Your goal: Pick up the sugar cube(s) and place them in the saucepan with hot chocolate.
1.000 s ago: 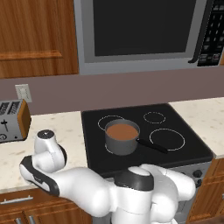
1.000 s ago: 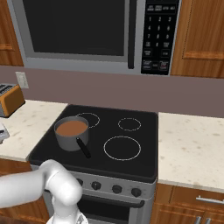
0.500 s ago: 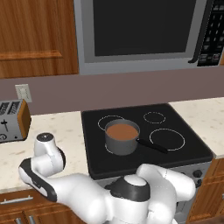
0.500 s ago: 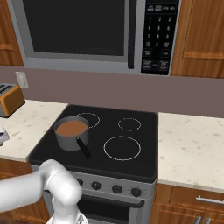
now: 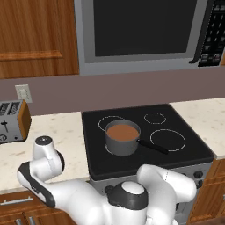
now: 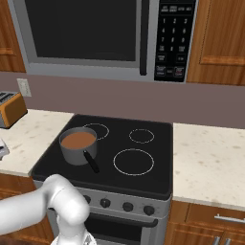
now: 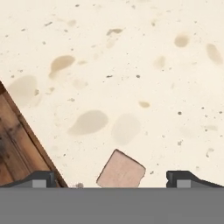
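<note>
We see a pinkish-tan cube (image 7: 121, 169) flat on the speckled table (image 7: 131, 65), between our wide-apart end effector (image 7: 111, 178) tips.

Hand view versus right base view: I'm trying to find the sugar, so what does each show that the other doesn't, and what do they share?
The hand view gives a close look down at a pinkish-tan sugar cube lying between the open gripper fingertips, with a wooden edge beside it. The right base view gives the saucepan of brown liquid on the black stove, the microwave above, a toaster and part of the arm. Both share the pale speckled countertop.
</note>
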